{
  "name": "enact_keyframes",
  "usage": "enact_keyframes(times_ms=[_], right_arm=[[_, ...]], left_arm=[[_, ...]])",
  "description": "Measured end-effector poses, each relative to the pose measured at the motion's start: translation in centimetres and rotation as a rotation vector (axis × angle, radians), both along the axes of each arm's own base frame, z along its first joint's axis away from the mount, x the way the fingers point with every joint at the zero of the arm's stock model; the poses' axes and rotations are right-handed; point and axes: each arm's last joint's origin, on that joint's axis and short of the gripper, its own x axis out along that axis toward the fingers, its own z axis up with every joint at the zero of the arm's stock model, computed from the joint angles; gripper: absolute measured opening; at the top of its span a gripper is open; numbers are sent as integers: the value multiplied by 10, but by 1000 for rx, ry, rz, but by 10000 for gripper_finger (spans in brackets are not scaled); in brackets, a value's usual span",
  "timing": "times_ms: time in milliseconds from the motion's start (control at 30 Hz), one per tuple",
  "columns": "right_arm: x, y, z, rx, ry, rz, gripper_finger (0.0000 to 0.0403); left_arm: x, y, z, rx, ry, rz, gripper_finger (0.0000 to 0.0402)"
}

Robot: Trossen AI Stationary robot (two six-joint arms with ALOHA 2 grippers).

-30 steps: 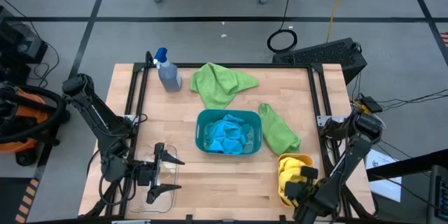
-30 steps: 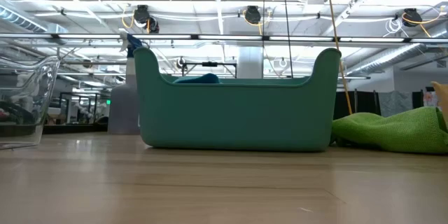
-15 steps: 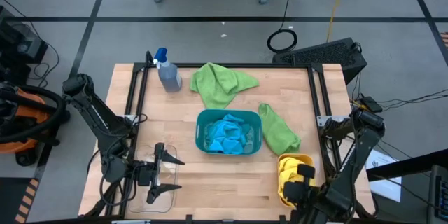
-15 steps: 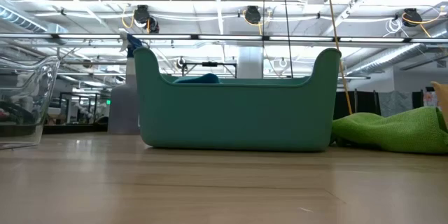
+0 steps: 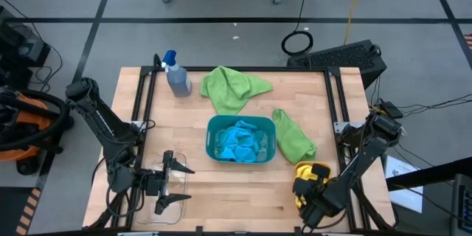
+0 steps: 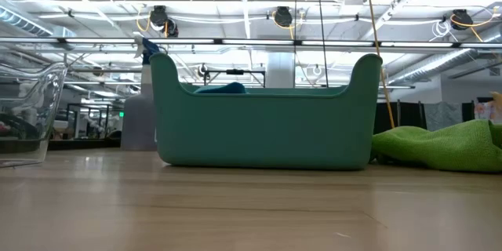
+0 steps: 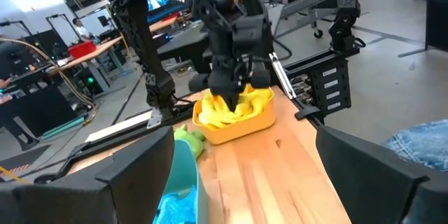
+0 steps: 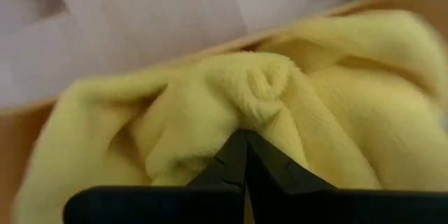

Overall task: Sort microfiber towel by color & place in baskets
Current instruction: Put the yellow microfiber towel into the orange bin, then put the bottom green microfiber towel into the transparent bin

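Two yellow towels (image 5: 304, 171) lie bunched in the orange basket (image 5: 322, 167) at the table's near right corner. My right gripper (image 5: 306, 186) is down in that basket, shut on yellow cloth (image 8: 266, 91). Blue towels (image 5: 240, 144) fill the teal basket (image 5: 210, 141) at the table's middle. One green towel (image 5: 232, 87) lies spread near the far edge. The other green towel (image 5: 293, 136) lies against the teal basket's right side. My left gripper (image 5: 168, 184) hangs open over the clear basket (image 5: 158, 210), touching nothing. My right gripper has a puckered fold of the upper yellow towel (image 8: 260, 94) at its shut fingertips (image 8: 234, 155), coming from above and pointing down into the orange basket (image 7: 241, 129). The cloth rises to a peak at the fingers (image 7: 236, 96); the rest lies in the basket.
A grey spray bottle with a blue top (image 5: 175, 74) stands at the far left corner. Black rails (image 5: 141, 110) run along the table's left and right sides. Bare wood (image 5: 236, 188) lies between the clear and orange baskets.
My right gripper has moved a little toward the table's left over the orange basket and now covers more of the yellow cloth; its forearm leans more. The left arm, the teal basket and the green towels have stayed put.
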Motion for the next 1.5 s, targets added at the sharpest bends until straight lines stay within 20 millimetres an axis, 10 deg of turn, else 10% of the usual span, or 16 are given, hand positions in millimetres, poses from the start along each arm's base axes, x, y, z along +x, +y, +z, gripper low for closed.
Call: enact_keyframes(times_ms=[367,867,1233,1500], right_arm=[[-1,-2,-22,81,9,-11,0],[12,10,75,-4,-63,-37,0],[13,-12,71,-155,18,-79,0],[48,-52,68,-245,0,-44,0]], left_arm=[[0,0,0,2,1,0,354],[0,0,0,2,1,0,354],[0,0,-1,6,4,0,354],[6,5,-1,-2,8,29,354]])
